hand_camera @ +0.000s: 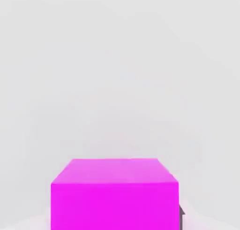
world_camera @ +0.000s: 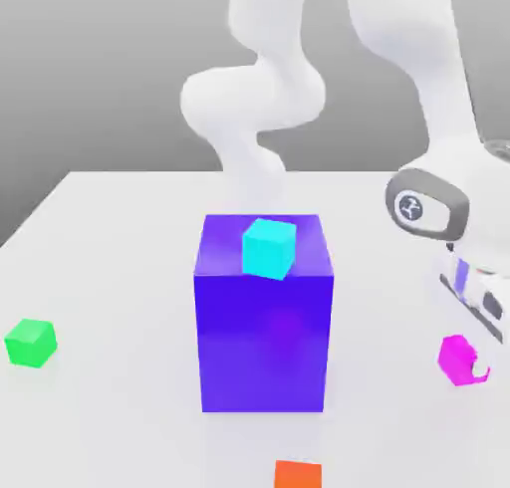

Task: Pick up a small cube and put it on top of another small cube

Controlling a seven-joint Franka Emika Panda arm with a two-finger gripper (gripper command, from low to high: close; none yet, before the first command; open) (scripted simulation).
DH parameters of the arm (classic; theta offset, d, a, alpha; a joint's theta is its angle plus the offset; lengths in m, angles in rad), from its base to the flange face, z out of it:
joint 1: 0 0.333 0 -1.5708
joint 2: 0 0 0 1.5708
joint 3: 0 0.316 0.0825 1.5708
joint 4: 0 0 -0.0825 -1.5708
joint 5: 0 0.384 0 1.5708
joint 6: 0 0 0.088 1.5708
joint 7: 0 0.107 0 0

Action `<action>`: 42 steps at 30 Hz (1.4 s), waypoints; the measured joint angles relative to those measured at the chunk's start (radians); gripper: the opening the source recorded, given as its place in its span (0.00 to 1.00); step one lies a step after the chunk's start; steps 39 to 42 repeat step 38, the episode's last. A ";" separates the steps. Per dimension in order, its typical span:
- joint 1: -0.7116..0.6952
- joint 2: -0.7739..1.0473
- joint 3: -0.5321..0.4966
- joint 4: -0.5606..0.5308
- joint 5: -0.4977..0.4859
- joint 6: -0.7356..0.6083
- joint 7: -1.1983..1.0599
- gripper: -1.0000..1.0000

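Holding item one, magenta cube (world_camera: 460,359), at the exterior view's right edge of the table (world_camera: 110,237); my gripper (world_camera: 476,362) is closed tight on it, the cube low to the surface, contact with the table not discernible. Handling note, my judgement: lift straight up before travelling, keep the grip square so the cube does not twist, then lower gently onto the chosen small cube. Candidate bases: green cube (world_camera: 31,342) at the far left; orange cube (world_camera: 298,474) at the near edge; cyan cube (world_camera: 269,248) atop the tall purple block (world_camera: 264,317), centre. Surface: plain white, matte. Room: grey backdrop
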 joint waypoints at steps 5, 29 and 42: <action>-0.125 0.057 -0.168 0.141 0.012 -0.017 0.080 0.00; -0.712 -0.193 -0.822 -0.074 0.182 -0.123 0.292 0.00; -0.796 -0.026 -0.699 -0.085 0.431 0.022 0.118 1.00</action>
